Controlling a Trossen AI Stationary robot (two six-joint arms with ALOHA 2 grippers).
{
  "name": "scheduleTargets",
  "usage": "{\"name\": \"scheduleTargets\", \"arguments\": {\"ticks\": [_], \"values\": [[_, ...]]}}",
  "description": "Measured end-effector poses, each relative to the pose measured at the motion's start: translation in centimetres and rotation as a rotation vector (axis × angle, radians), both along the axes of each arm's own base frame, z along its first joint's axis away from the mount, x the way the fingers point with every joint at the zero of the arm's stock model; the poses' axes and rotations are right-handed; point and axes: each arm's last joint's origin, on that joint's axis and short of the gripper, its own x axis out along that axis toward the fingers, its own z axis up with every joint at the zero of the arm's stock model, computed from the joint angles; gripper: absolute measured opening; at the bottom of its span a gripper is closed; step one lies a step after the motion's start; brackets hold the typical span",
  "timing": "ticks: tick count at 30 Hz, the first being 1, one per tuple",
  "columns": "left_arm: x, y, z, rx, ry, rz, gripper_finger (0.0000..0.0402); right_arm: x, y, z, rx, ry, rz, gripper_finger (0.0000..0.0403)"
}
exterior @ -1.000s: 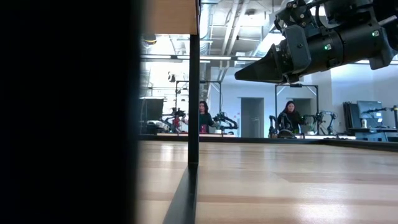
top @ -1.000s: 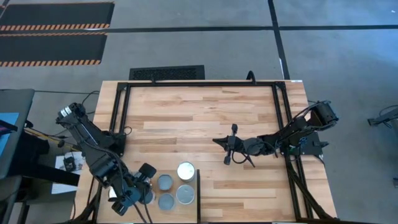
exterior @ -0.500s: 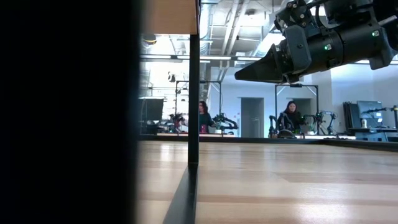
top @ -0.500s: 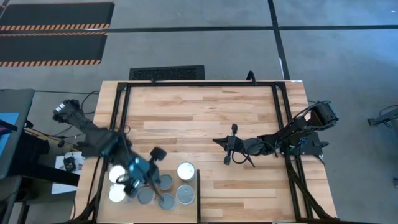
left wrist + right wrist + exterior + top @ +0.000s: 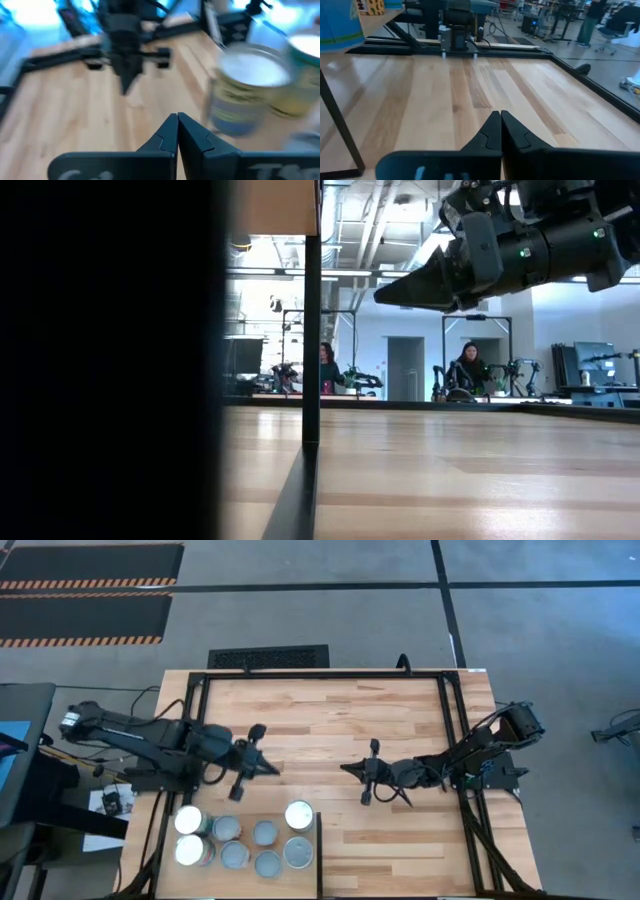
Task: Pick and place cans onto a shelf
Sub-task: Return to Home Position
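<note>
Counted eight cans (image 5: pixel 264 832) from above, all upright, bunched in loose pairs on the shelf (image 5: pixel 250 885) at the near-left corner of the table (image 5: pixel 320 710). Three tops are white, the rest silvery-grey. The shelf's thin dark edge runs just right of the rightmost pair. The left wrist view catches two of them, blurred, with yellowish labels.

Next out, the left gripper (image 5: pixel 268 769): off the shelf, over bare tabletop just beyond the cans and touching none. Its fingers are pressed together with nothing between them (the wrist view shows the tips meeting). It points toward the table's middle.

The right gripper (image 5: pixel 350 768) is at mid-table, well apart from the cans. It faces the left one tip to tip with a gap between them, and is likewise closed and empty.

Low view: the shelf panel sits raised on a dark post (image 5: pixel 311 330). In the room behind, two people (image 5: pixel 327 366) are seated at far benches.
</note>
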Motion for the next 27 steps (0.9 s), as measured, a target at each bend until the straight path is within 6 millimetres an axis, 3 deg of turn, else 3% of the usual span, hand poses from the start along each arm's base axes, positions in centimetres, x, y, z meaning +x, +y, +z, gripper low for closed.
{"name": "scheduleTargets", "arguments": {"ticks": [7, 13, 19, 27], "values": [[0.0, 3.5, -3.6, -0.007, -0.179, 0.148, 0.0, -0.8, -1.7, 1.9, 0.023, -0.017, 0.055, 0.0008], [-1.5, 6.1, -6.1, -0.041, -0.266, 0.273, 0.0, -4.1, -4.8, 2.8, 0.039, -0.031, 0.065, 0.0008], [-2.7, 7.2, -8.1, -0.052, -0.333, 0.298, 0.0, -7.8, -6.7, 2.5, 0.025, -0.065, 0.023, 0.0008], [-4.4, 7.6, -10.1, -0.085, -0.371, 0.345, 0.0, -11.7, -6.8, 1.6, 0.011, -0.167, 0.034, 0.0008]]}}
